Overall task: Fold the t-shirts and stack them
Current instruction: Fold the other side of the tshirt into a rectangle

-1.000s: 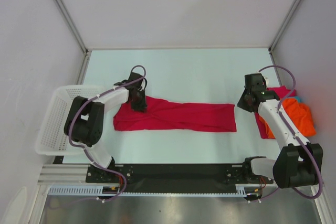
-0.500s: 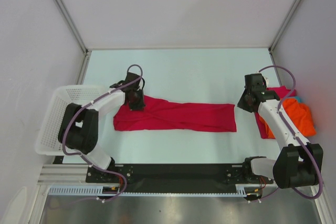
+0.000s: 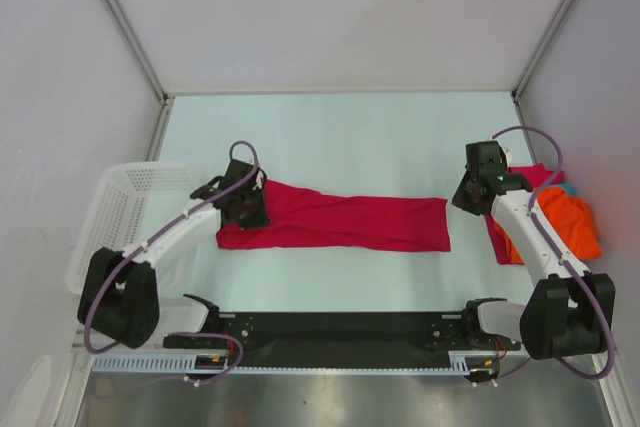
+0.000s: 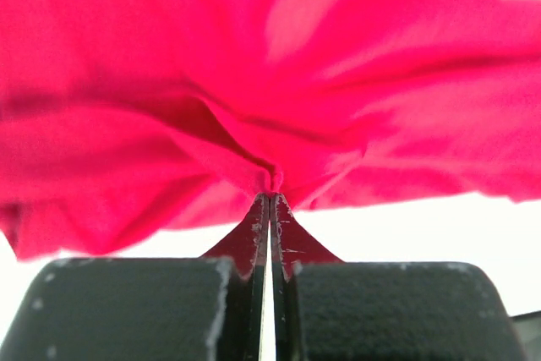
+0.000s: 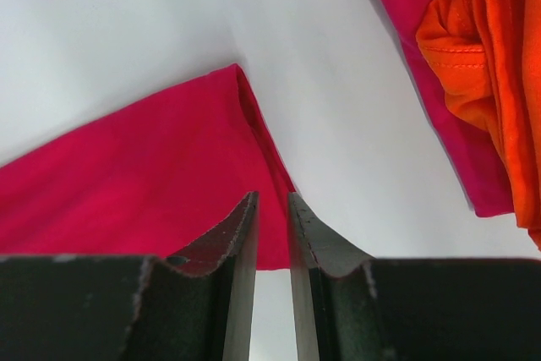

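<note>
From the overhead camera I see the crimson t-shirt [image 3: 340,222] lying as a long folded band across the table [image 3: 350,137]. My left gripper [image 3: 250,205] is down on its left end and my right gripper [image 3: 470,195] is near its right end. On the outer side of the right gripper is a heap of the other shirts: an orange t-shirt [image 3: 572,222] on a magenta t-shirt [image 3: 503,242], with a sliver of a teal t-shirt [image 3: 567,188] at the far edge. A white lattice basket [image 3: 110,217] sits well off the outer side of the left gripper, at the table's edge. Through the left wrist camera, the fingers [image 4: 245,243] are pressed tight together with a pinch of the crimson cloth caught right at their tips. Pleats fan out from that pinch and the cloth fills nearly everything ahead of them. Pale table shows low on either side and at the top right corner. Through the right wrist camera, the fingers [image 5: 232,247] stand a narrow gap apart with nothing clamped between them. The crimson shirt's corner lies ahead and to their left, its hemmed edge running down towards the gap. I cannot tell whether the tips touch the cloth. Ahead and to their right, past a strip of bare table, the magenta shirt lies flat with the orange one bunched on top.
</note>
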